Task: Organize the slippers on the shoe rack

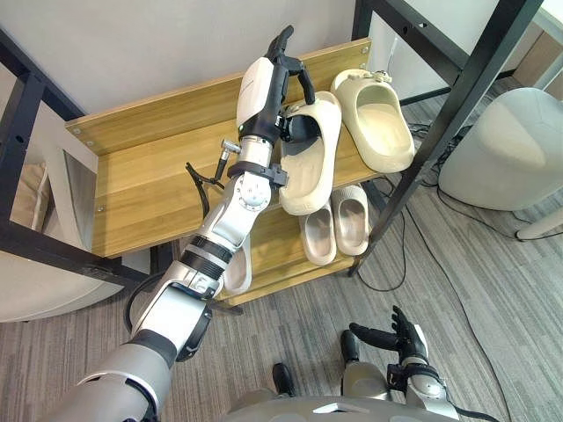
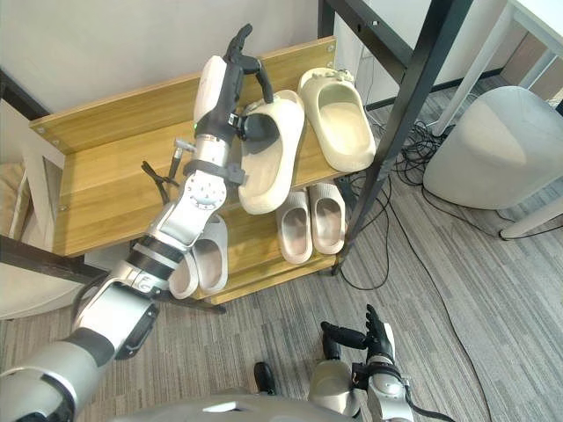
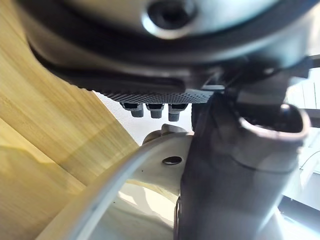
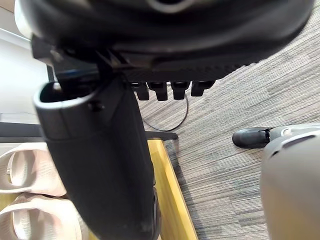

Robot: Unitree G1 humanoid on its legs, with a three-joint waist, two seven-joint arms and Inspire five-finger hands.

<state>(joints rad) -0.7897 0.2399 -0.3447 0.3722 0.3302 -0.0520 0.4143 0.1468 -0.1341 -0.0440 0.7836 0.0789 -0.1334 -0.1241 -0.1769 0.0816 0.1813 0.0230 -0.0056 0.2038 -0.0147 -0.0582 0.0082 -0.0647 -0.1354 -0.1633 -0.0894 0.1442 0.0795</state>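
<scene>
Two cream slippers lie on the top shelf (image 1: pixel 149 185) of the shoe rack (image 1: pixel 176 114), and the coming move turns on the left one. The left hand (image 1: pixel 260 88) meets it from the 9 o'clock side. Its thumb (image 1: pixel 299 129) is tucked into the slipper's mouth, one finger (image 1: pixel 304 77) is hooked over the upper, and another points straight toward 12 o'clock. I read that as a pinch on the upper.

The held slipper (image 1: pixel 310 171) runs from toe at 1 o'clock to heel at 7 o'clock, and the heel hangs past the shelf's front edge. Its mate (image 1: pixel 384 123) lies just beside it at 3 o'clock, toe at 11 and heel at 5, so the heels splay apart. I judge the held slipper needs its heel swung toward 5 o'clock and slid toward 12.

The right hand (image 1: pixel 400 338) hangs low at 5 o'clock, well apart, fingers straight, holding nothing.
</scene>
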